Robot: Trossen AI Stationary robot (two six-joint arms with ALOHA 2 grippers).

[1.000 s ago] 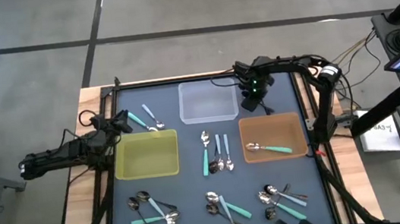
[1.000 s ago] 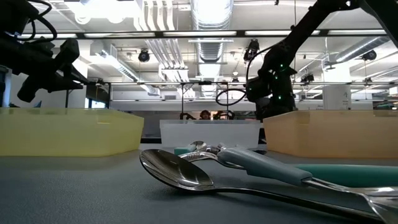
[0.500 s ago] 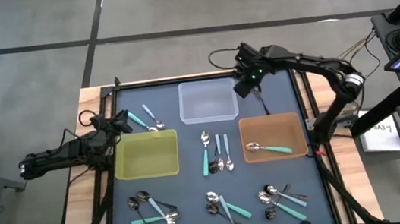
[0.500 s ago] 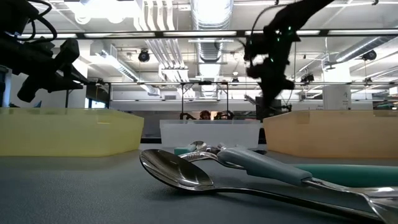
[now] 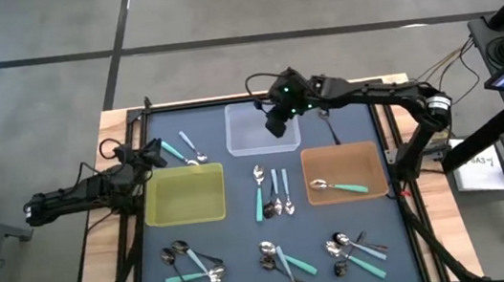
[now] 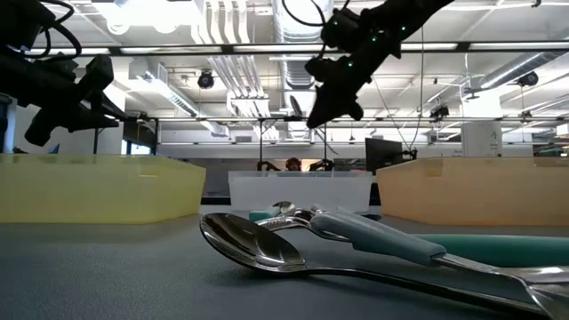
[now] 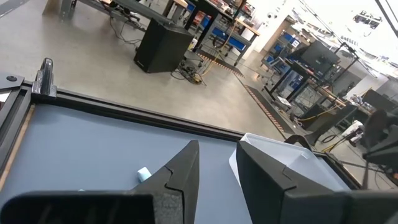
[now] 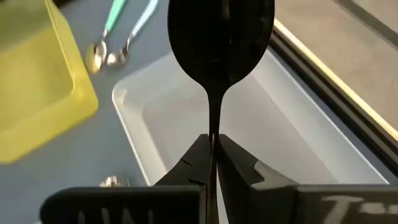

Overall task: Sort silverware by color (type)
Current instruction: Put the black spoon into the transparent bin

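Note:
My right gripper (image 5: 275, 121) hangs over the clear tray (image 5: 261, 130), shut on a dark metal spoon (image 8: 221, 37); the low view shows it high above the table (image 6: 334, 87). My left gripper (image 5: 151, 156) waits open by the yellow tray's far left corner (image 5: 152, 177), beside two spoons with teal and pale-blue handles (image 5: 183, 151). Its fingers (image 7: 186, 174) hold nothing. One teal-handled spoon (image 5: 340, 187) lies in the orange-brown tray (image 5: 370, 160). Other silverware lies in groups on the dark mat. My right gripper pinches the dark spoon by its thin stem (image 8: 213, 138) between the two fingers. The stem runs along the fingers and the bowl (image 8: 221, 37) sticks out beyond their free ends. The spoon is lifted clear, above the clear tray (image 8: 186, 124).
Spoon groups lie mid-table (image 5: 273, 194), near left (image 5: 193, 266), near middle (image 5: 284, 262) and near right (image 5: 354, 252). A dark utensil (image 5: 331, 132) lies between the clear and orange-brown trays. A raised frame (image 5: 384, 115) borders the mat. A close spoon (image 6: 267, 244) fills the low view.
My right gripper has risen from the mat beside the orange-brown tray's far edge and swung toward the table's left until it hangs over the clear tray, carrying the dark spoon lifted clear.

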